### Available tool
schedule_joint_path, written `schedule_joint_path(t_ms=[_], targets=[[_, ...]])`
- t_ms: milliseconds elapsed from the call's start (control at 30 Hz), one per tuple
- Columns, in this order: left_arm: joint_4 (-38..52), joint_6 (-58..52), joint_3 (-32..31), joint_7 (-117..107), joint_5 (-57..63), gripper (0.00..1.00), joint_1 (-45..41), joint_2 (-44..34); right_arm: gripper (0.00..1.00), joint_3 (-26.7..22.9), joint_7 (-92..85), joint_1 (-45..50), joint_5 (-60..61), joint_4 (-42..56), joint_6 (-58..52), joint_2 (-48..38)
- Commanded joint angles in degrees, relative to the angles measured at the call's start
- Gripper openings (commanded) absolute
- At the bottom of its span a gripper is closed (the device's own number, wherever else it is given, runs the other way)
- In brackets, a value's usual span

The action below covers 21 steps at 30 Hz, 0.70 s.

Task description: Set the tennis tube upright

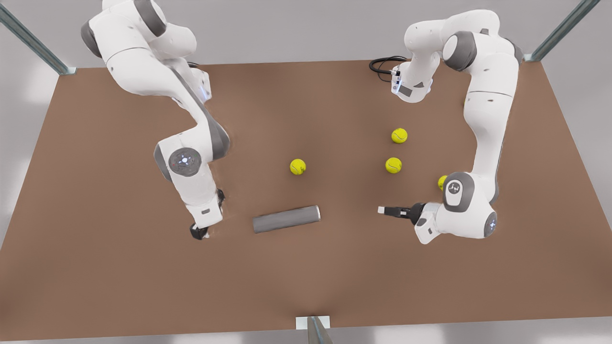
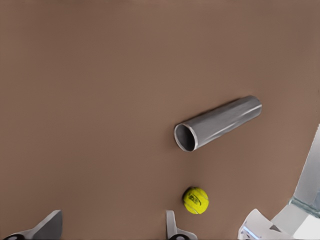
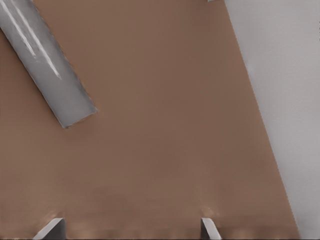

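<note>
Tennis tube (image 1: pixel 286 219) flat, ball (image 1: pixel 297 166) near rim (image 1: pixel 317 212) | left tool (image 1: pixel 381 209), right tool (image 1: pixel 198 232) flanking (both apart)

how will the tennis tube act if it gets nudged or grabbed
Likely to roll: the tennis tube lies on its round side on the flat table. Probably stiff, since its wall looks straight and undented. Its open end suggests it is hollow, so likely light for its size.

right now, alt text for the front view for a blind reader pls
A dark grey tennis tube lies on its side on a brown table between two white arms: the right gripper by its plain end, the left gripper aimed at its rimmed end, both open. Four tennis balls lie beyond it.
</note>
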Motion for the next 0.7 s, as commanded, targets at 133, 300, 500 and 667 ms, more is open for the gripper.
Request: schedule_joint_path(t_ms=[133,300,500,667], targets=[[0.76,29.18,-4.11,-3.13,-4.27,1.0,-4.63,6.44,1.0,-9.27,34.07,-1.05,9.83,8.01,-41.34,-15.29],[-0.2,29.71,-4.2,-7.07,-5.77,1.0,-7.71,8.29,1.0,-14.03,33.55,1.69,12.74,-1.39,-34.31,-18.45],[-9.79,44.21,-12.1,-8.23,-5.94,1.0,-7.45,6.97,1.0,-13.77,36.27,1.95,11.86,-0.17,-34.14,-19.16],[-11.28,45.09,-16.5,-6.12,-5.5,1.0,-3.4,8.82,1.0,-13.77,36.09,1.69,11.86,-0.34,-34.4,-18.81]])
